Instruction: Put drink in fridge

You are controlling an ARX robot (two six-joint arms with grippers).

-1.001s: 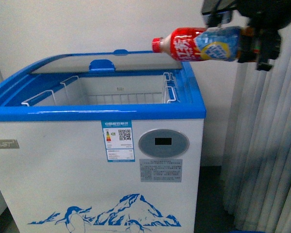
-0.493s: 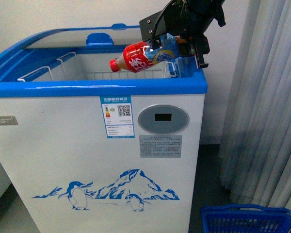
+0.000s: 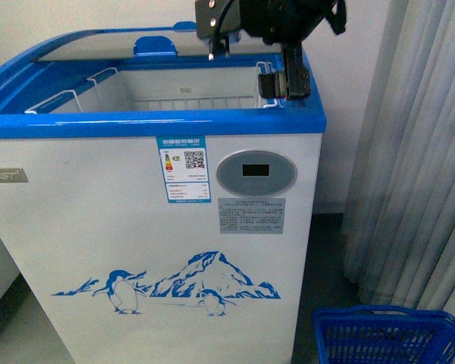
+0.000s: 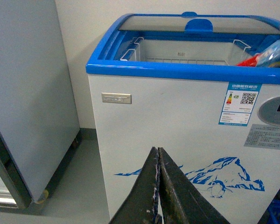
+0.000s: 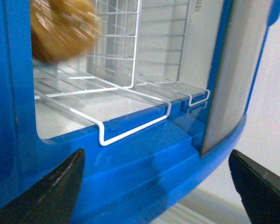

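Item 1, the fridge: we are finding its glass lid slid toward the fridge's far side, leaving the near opening uncovered, with a white wire basket hanging inside.

Item 2, the drink: we are seeing its red and blue just above the fridge's front rim, at the fridge's right end. It is not showing in the front view. A brownish blur inside the fridge in the right wrist view may be the same bottle; we cannot tell.

Item 3, right gripper: it is hanging over the fridge's right end, fingers spread wide with nothing between them.

Item 4, left gripper: it is waiting low in front of the fridge, fingers pressed together and holding nothing.

Item 5, blue basket: sitting on the floor off the fridge's right front corner.

Status: we are judging the drink released into the fridge; withdrawing the arm, and perhaps closing the lid, is remaining
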